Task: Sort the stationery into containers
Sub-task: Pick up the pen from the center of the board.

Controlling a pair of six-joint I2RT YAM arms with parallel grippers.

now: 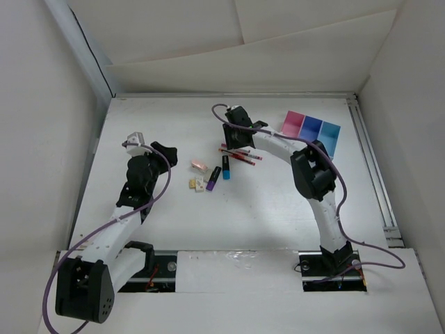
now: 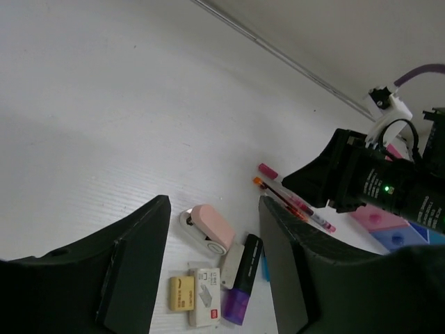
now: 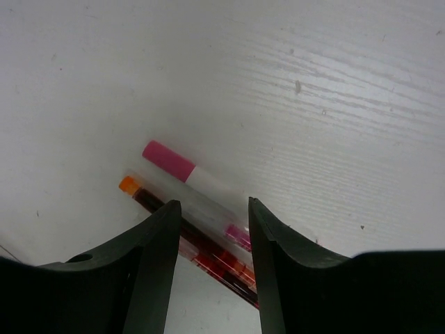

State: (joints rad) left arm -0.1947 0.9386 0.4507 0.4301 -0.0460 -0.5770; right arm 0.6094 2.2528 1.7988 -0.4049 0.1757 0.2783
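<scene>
Pink and red pens (image 3: 198, 198), lying side by side: right gripper (image 3: 211, 205) straddles them, jaws apart, evidently for a pinch. Left gripper (image 2: 214, 207), jaws wide, hovers above erasers (image 2: 192, 298).

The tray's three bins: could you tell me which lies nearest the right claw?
The pink bin, leftmost in the row; the dark blue bin and light blue bin sit farther.

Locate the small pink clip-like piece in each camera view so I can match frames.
Top external: the pink piece lies left of centre, just above the cream blocks.
Left wrist: low centre, again just above the cream blocks.
Right wrist: not in it.
Shared landmark: the red pens show in all three views.
</scene>
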